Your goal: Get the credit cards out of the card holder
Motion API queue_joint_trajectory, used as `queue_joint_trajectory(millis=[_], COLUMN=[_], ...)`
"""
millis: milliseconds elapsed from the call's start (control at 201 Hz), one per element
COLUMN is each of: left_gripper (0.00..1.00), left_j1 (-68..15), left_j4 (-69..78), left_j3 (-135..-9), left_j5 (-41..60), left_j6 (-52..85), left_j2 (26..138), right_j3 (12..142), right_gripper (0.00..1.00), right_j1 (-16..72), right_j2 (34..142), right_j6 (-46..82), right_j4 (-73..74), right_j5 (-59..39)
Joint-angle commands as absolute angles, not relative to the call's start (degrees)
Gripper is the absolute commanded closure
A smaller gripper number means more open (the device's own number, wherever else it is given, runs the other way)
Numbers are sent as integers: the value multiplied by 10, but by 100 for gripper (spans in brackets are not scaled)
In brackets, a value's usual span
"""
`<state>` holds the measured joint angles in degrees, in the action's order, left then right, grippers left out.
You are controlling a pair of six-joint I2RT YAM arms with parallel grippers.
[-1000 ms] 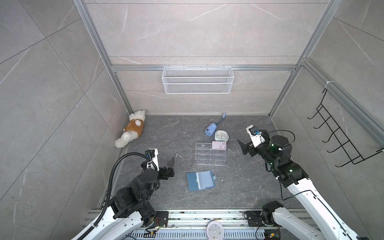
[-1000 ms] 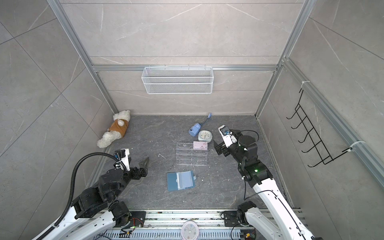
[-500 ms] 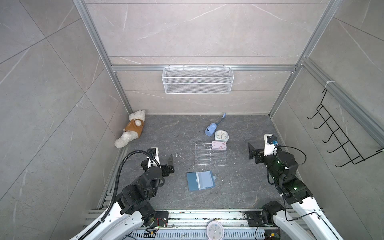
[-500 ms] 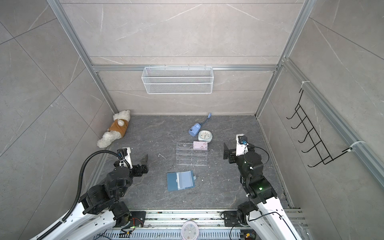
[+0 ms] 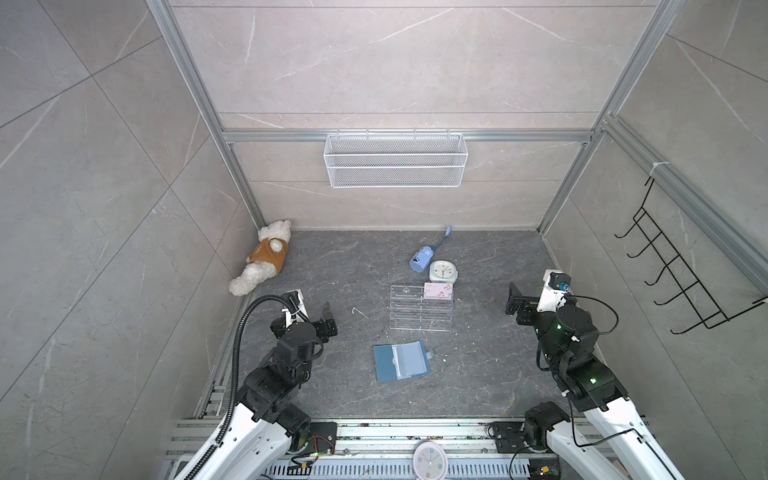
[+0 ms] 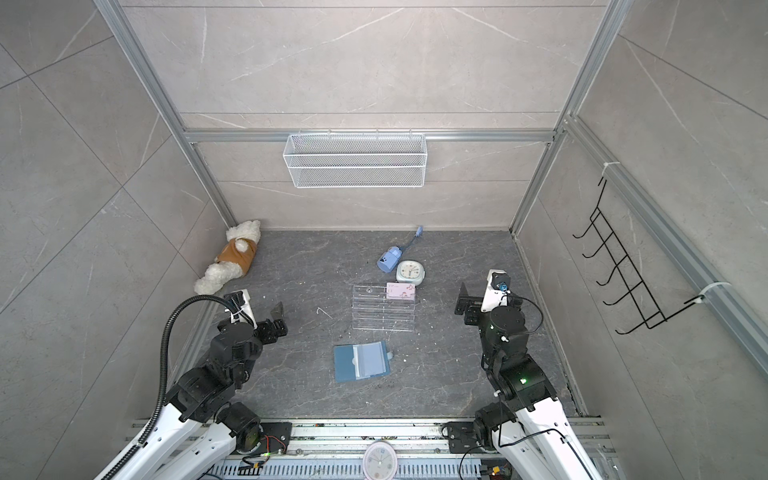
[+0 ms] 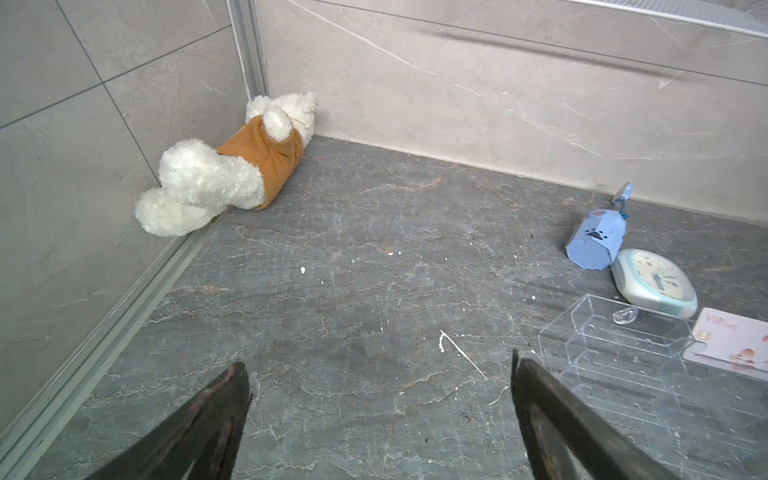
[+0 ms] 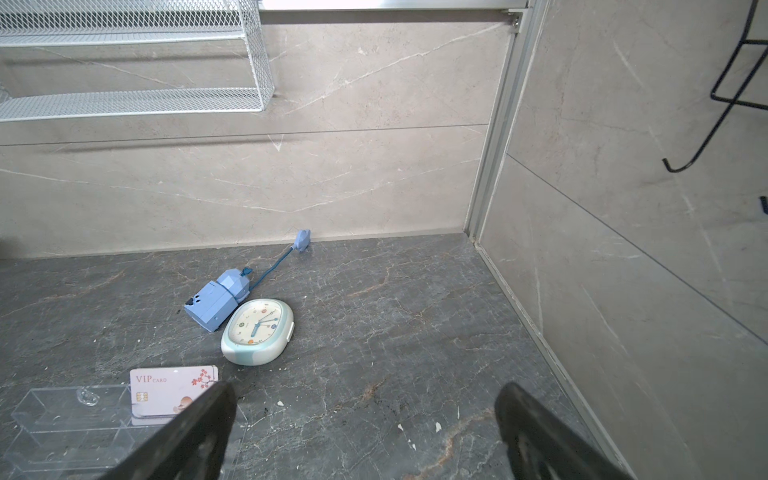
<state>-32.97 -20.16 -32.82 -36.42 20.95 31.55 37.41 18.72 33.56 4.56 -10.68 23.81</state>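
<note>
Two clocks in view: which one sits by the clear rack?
The teal-rimmed clock, lying face up just behind the clear rack, beside the blue toy. The pink-rimmed clock lies apart on the front rail.

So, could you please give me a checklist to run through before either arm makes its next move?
1. Left gripper open and empty: ok.
2. Right gripper open and empty: ok.
3. Card holder lying open and flat on the floor between the arms: ok.
4. Any cards in its clear sleeves: cannot tell, too small in both top views.
5. At least two cards out of the holder, on the clear acrylic rack: ok.
6. Path from each gripper to the holder free of objects: ok, as far as a top view shows.
</note>
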Motion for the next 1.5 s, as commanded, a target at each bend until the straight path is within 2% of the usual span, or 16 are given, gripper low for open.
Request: queue_joint_trajectory(millis=[0,299,423,667,956,1344,1493], left_gripper=[0,0,0,0,0,0,0], left_j1=[-323,-316,-277,-167,-112,-41,-30], left_j4=[-149,-11,55,182,352,503,552], left_j3=[-320,-260,-237,-191,-140,-128,-128], left_j5=[-346,-402,-421,-388,-356,-253,-231], left_j6=[182,99,59,56,27,22,17], left_j2=[324,337,368,465,599,723,767], right_j3=[369,347,300,222,148,102,105], right_gripper=[0,0,0,0,0,0,0], right_j1=[186,186,186,186,183,141,119], right_j2=[333,362,364,433,529,720,750], right_j6=[62,82,69,65,26,3,-5], right_j4=[-119,-91,-26,114,305,571,599], right_j5=[248,229,206,215,270,230,202])
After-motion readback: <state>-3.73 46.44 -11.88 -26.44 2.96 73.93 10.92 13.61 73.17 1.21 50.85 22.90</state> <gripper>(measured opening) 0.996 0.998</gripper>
